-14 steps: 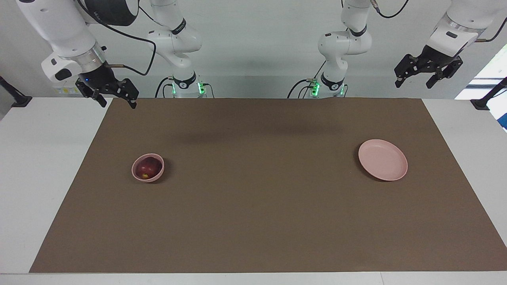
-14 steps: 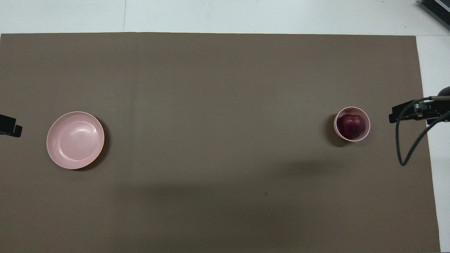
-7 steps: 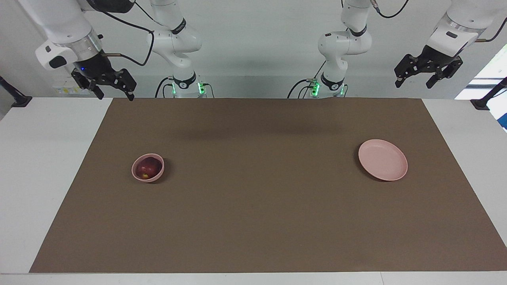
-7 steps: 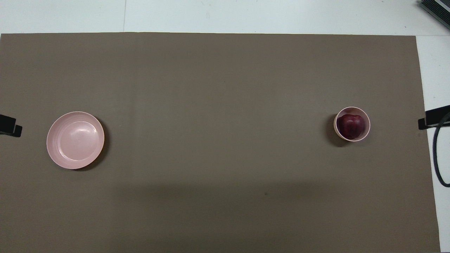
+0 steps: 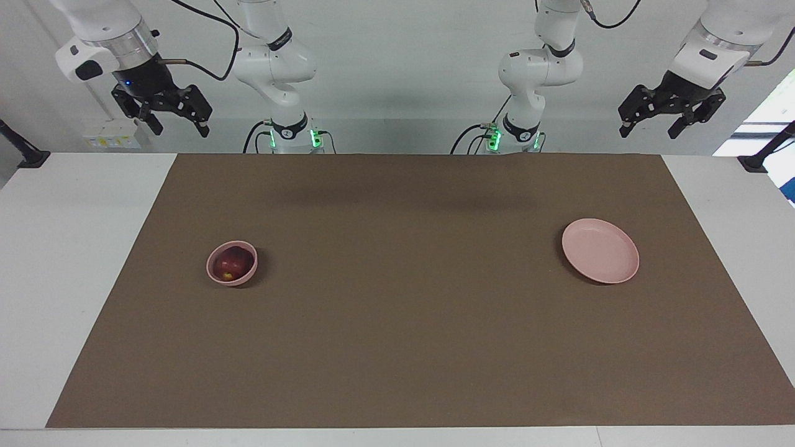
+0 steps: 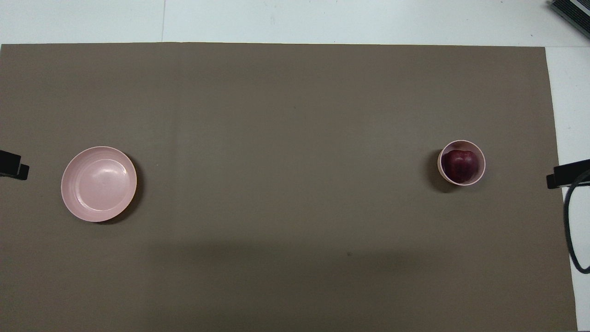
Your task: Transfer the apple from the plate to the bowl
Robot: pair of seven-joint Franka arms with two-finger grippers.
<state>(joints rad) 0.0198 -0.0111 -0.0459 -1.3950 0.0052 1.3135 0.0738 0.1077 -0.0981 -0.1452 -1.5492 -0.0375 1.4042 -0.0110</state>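
The dark red apple lies inside the small pink bowl toward the right arm's end of the brown mat. The flat pink plate sits bare toward the left arm's end. My right gripper hangs open and empty high over the table edge at its own end; only a tip of it shows in the overhead view. My left gripper waits open and empty, raised over its end, with a tip at the overhead view's edge.
A brown mat covers most of the white table. A black cable loops down from the right arm at the mat's edge. Black clamp posts stand at the table's corners by the robots.
The right gripper has risen and drawn back away from the bowl toward its own end of the table. The left arm, apple, bowl and plate have not moved.
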